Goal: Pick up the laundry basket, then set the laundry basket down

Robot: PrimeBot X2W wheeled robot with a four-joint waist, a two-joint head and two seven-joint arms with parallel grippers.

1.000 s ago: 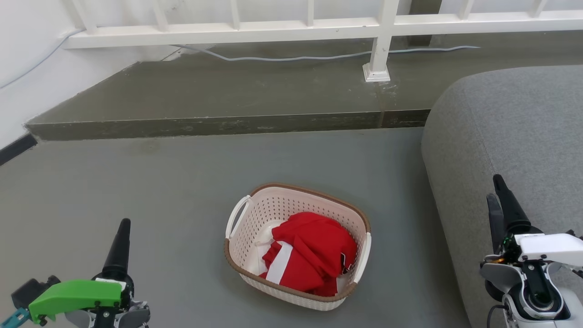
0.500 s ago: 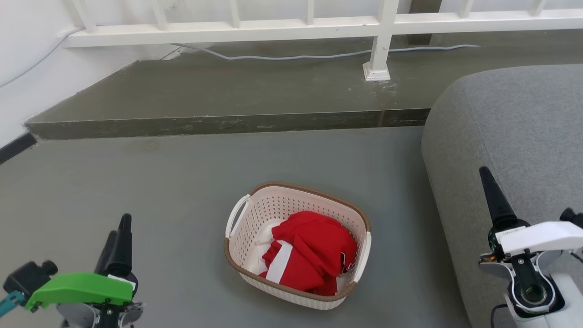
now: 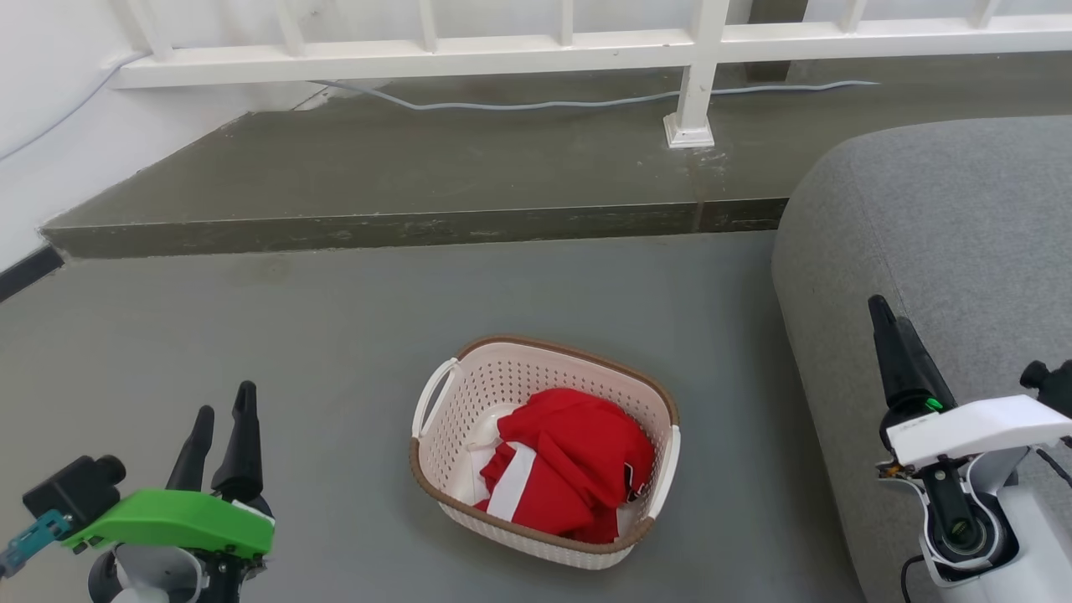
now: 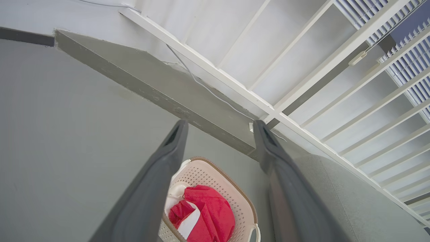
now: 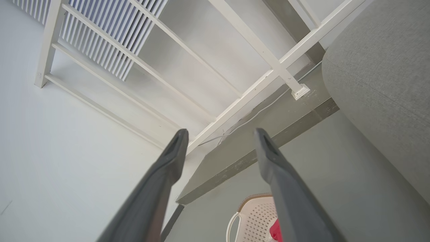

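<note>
In the head view, the laundry basket (image 3: 521, 375), cream perforated plastic with a brown woven-look rim and rounded corners, sat on the smooth grey floor (image 3: 293, 335). It held a crumpled red garment (image 3: 586, 448) with a white stripe. The left tool (image 3: 224, 400) hung at the lower left, well apart from the basket, its tapered dark fingers spread. The right tool (image 3: 886, 314) hung in front of a grey fabric sofa (image 3: 946, 226).

In the left wrist view, the fingers stood wide, with the basket low between them.

In the right wrist view, the fingers also stood wide, with a white basket handle at the bottom edge.
</note>
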